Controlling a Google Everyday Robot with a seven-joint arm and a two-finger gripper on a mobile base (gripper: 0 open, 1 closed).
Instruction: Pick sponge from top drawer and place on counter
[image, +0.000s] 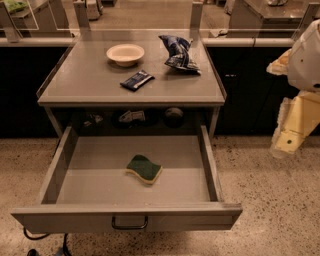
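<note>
A green-and-yellow sponge (144, 168) lies mid-floor in the open drawer (90, 172) below the tabletop (85, 75). The gripper (289, 140) hangs far right, well apart from it; it is open.

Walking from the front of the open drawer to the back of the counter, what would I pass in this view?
Drawer handle → sponge in the top drawer → dark blue packet on the counter → white bowl. The gripper hangs off to the right, outside the drawer.
</note>
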